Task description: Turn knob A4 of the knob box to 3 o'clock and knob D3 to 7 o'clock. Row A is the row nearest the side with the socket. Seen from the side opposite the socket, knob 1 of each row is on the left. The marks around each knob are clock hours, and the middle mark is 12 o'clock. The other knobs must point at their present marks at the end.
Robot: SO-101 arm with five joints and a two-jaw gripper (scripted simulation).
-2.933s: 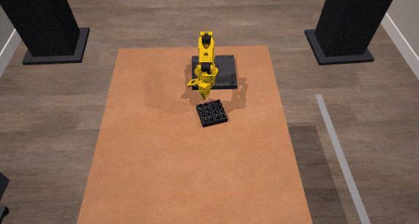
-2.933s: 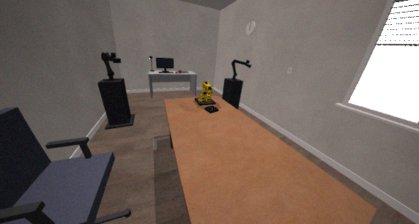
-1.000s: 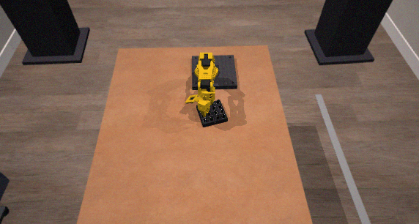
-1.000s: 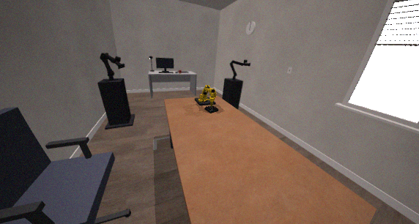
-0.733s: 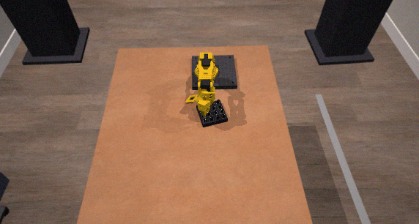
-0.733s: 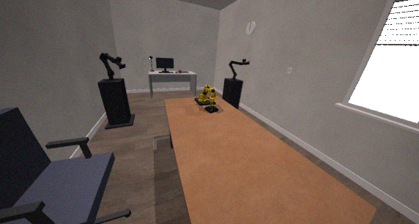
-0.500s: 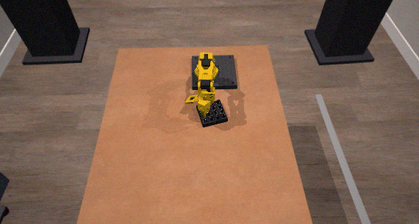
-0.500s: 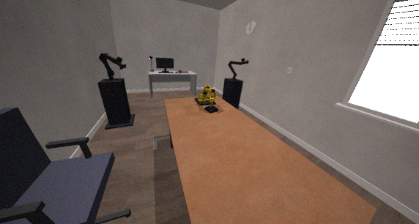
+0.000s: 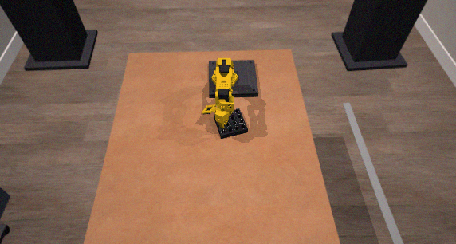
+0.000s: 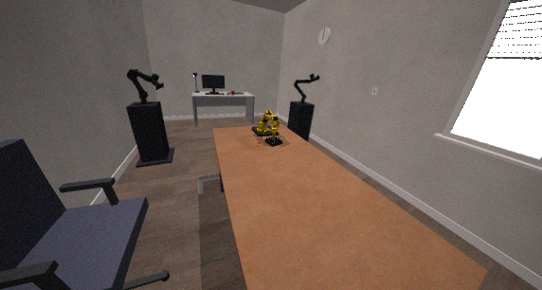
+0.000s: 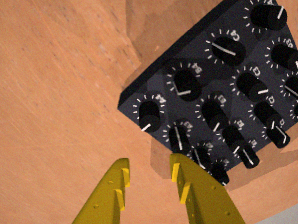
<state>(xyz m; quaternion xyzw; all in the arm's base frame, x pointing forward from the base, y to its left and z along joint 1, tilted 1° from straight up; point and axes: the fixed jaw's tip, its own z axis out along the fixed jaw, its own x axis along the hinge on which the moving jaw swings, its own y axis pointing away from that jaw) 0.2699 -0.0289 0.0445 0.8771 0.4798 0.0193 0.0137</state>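
The black knob box (image 9: 239, 127) (image 10: 274, 141) (image 11: 200, 76) lies on the orange table (image 9: 179, 167), turned at an angle, just in front of the arm's base. In the wrist view its knobs with white pointers and tick marks fill the upper right. My yellow gripper (image 11: 149, 161) (image 9: 222, 123) hangs low over the box's back-left edge. The fingers stand narrowly apart with only bare table between them. The right fingertip is right next to a knob (image 11: 176, 139) in the edge row, not around it. Knob labels are too small to read.
The arm's dark base plate (image 9: 245, 80) sits behind the box. Two black pedestals (image 9: 56, 27) (image 9: 383, 23) stand on the floor beyond the table. An office chair (image 10: 71, 231) is at the near left, and a desk (image 10: 223, 99) is at the far wall.
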